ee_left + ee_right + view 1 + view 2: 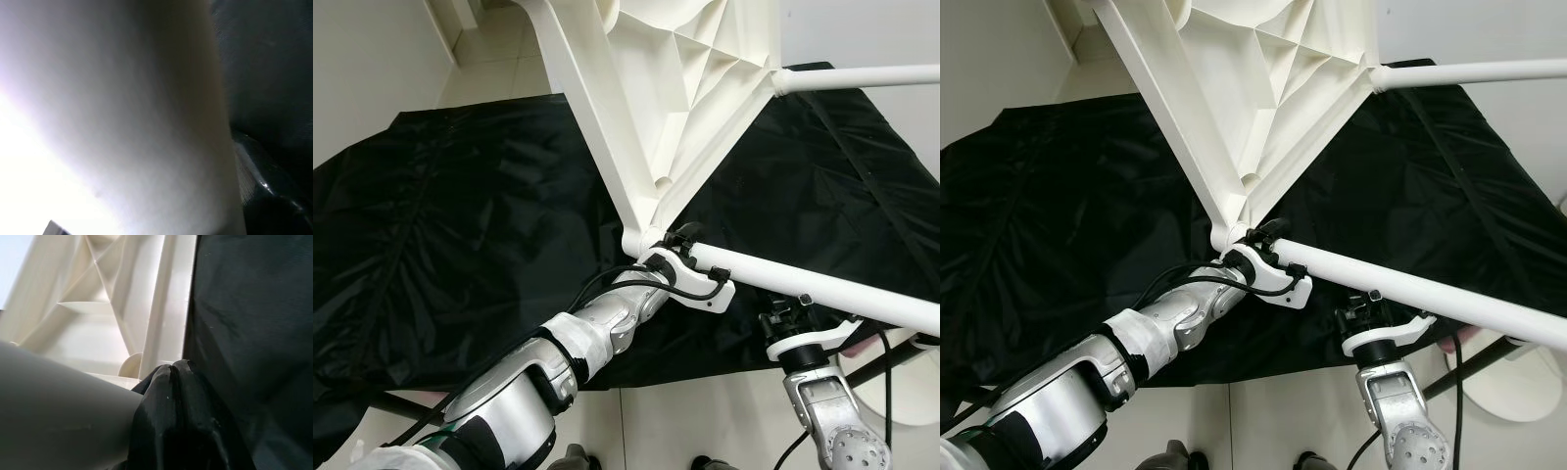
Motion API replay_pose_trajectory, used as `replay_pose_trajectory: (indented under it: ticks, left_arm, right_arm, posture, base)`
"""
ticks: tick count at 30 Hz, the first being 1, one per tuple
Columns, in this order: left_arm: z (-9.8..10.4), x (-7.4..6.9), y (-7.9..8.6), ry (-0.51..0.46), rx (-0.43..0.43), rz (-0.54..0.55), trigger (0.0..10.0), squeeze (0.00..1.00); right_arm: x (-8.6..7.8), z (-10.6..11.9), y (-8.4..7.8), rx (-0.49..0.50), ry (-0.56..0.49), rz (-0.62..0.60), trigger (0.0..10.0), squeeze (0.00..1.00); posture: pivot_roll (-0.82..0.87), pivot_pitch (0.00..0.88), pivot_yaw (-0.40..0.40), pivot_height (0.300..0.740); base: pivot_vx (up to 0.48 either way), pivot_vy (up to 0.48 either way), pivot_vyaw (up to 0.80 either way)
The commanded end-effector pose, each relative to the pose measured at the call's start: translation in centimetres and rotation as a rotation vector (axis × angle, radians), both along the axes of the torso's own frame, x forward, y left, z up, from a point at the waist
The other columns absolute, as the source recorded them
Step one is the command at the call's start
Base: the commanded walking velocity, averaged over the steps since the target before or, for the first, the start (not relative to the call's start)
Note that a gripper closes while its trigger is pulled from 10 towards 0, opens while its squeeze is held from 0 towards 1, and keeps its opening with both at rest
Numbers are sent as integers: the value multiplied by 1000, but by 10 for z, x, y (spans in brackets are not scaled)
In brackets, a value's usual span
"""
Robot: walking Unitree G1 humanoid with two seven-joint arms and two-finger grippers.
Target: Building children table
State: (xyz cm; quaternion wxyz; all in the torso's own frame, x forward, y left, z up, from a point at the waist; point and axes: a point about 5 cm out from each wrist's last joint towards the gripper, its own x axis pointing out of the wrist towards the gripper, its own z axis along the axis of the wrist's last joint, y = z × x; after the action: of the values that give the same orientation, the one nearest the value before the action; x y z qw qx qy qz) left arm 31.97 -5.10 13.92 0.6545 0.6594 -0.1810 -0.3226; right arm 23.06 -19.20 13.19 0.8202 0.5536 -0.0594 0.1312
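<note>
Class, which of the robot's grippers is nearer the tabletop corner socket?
Left. The left gripper sits right at the corner socket; the right gripper is farther along the table leg.

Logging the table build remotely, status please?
Left gripper at leg by the tabletop corner socket. Right gripper under the leg's middle. Black sheet below; nothing in the way.

Cream-white ribbed plastic tabletop [675, 88], white round table leg [822, 289], glossy black crinkled sheet [460, 225] over pale tiled floor [705, 421], silver arms with white wrist housings and black cables, black-fingered right tool [181, 396]
</note>
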Motion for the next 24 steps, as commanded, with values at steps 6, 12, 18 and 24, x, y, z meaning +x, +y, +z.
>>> replay_pose_trajectory:
  ticks: [6, 12, 18, 24]
  left_arm:
    - [-21, 8, 15, 181, 17, 89, 10000, 0]
    - [-30, 10, 21, 202, 39, 111, 10000, 0]
    - [-31, 11, 22, 209, 39, 115, 10000, 0]
    - [-30, 15, 25, 208, 50, 121, 10000, 0]
  right_arm:
    - [6, 20, 28, 34, -93, 95, 10000, 0]
    - [4, 16, 35, -63, -85, 119, 10000, 0]
    - [-13, -1, 43, -320, -38, 176, 10000, 0]
    - [-34, -5, 31, -445, -30, 193, 10000, 0]
  posture:
    - [79, 100, 131, 740]
    - [81, 99, 130, 740]
    - [80, 100, 135, 740]
    - [72, 102, 151, 740]
  base:
    - [0, 0, 0]
    - [0, 0, 0]
    - [0, 0, 0]
    - [0, 0, 0]
